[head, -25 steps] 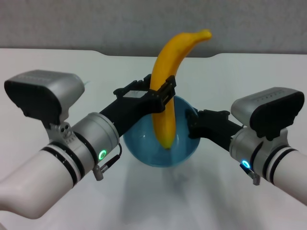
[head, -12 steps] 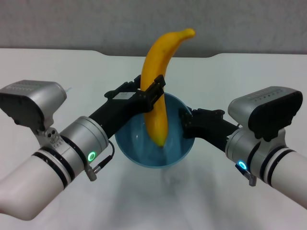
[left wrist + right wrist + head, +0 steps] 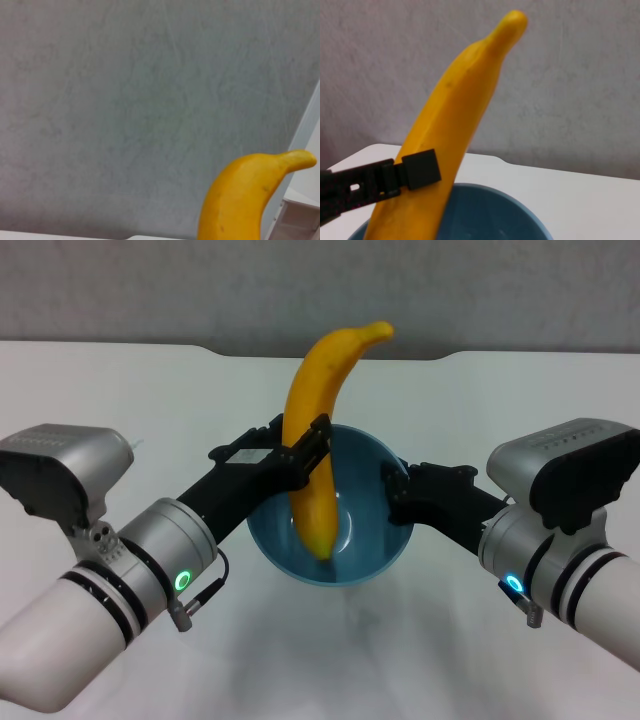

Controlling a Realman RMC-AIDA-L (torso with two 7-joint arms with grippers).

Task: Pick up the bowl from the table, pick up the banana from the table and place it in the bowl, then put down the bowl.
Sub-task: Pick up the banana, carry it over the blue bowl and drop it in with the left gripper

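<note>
**Soft, even indoor light with close-range blur**

Bright, diffuse light fills all three views. The white tabletop (image 3: 330, 660) shows only a faint grey shadow beneath the bowl (image 3: 375, 540). Its glossy blue inside carries a pale sheen — no harsh glare. In the wrist views the banana (image 3: 455, 125) sits close and slightly soft-edged, and the grey wall behind looks mottled.

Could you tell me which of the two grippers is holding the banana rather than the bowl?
The left gripper: it is shut on the middle of the near-upright banana, whose lower end dips into the bowl. The right gripper grips the bowl's rim instead.
</note>
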